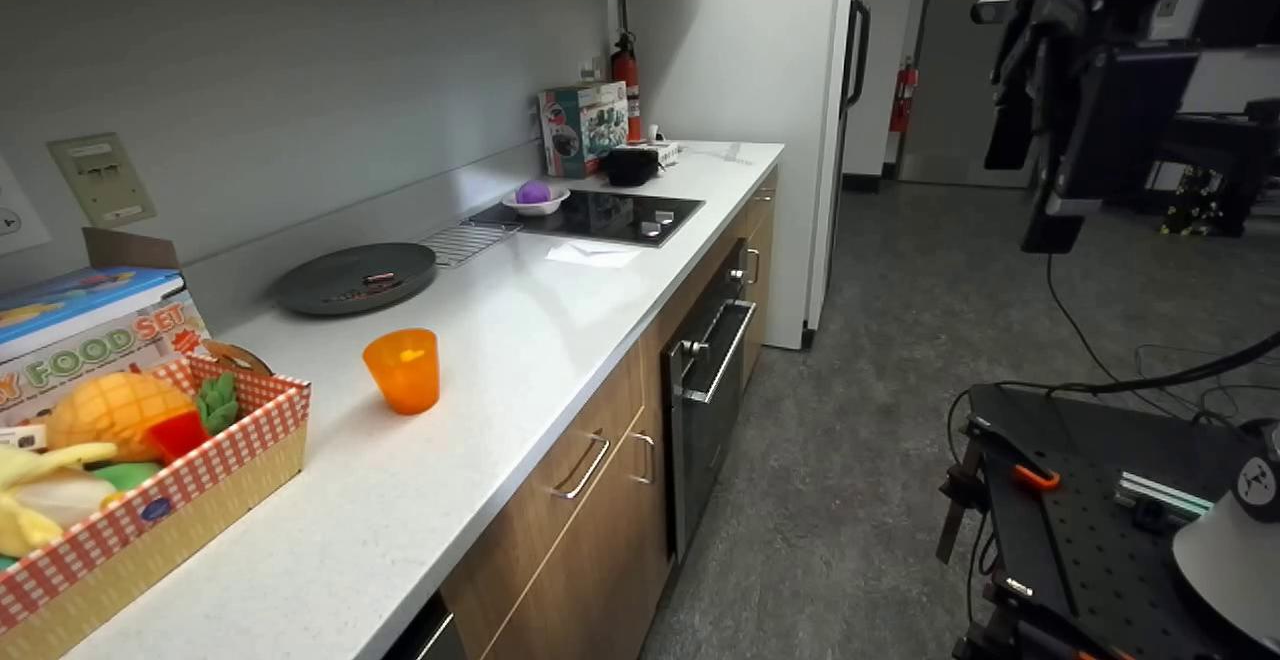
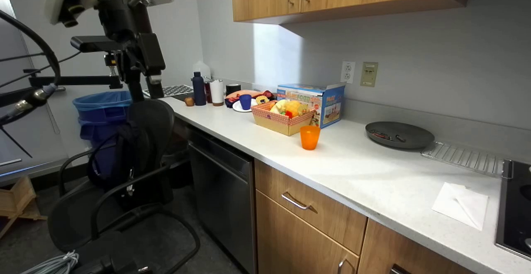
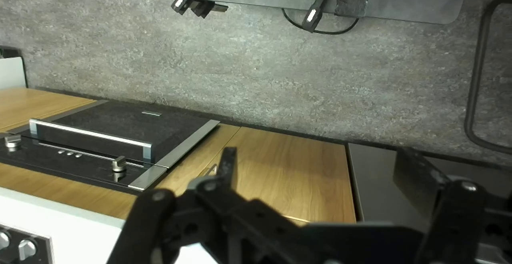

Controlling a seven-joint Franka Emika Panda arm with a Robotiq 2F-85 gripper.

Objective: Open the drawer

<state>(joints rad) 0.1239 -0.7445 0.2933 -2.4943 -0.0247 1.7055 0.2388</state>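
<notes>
The drawer is closed, its brown wood-grain front flush under the white countertop in both exterior views [image 1: 545, 500] [image 2: 332, 211]. Its slim silver bar handle [image 2: 295, 201] runs horizontally and also shows in an exterior view [image 1: 585, 468]. The white inside is hidden. My gripper [image 3: 318, 162] is open, with its black fingers wide apart and nothing between them. In both exterior views the gripper [image 1: 1032, 190] [image 2: 145, 87] hangs well above counter height, out over the floor and apart from the drawer. In the wrist view the gripper body hides nearly all of the drawer.
A taller wood cabinet front [image 2: 296, 240] lies below the drawer. A dark dishwasher [image 2: 220, 182] and a black oven [image 1: 712, 420] flank the cabinets. A chair [image 2: 120, 199] stands before the dishwasher. An orange cup [image 1: 405, 372] and a toy-food basket [image 1: 200, 450] stand on the countertop [image 1: 500, 380].
</notes>
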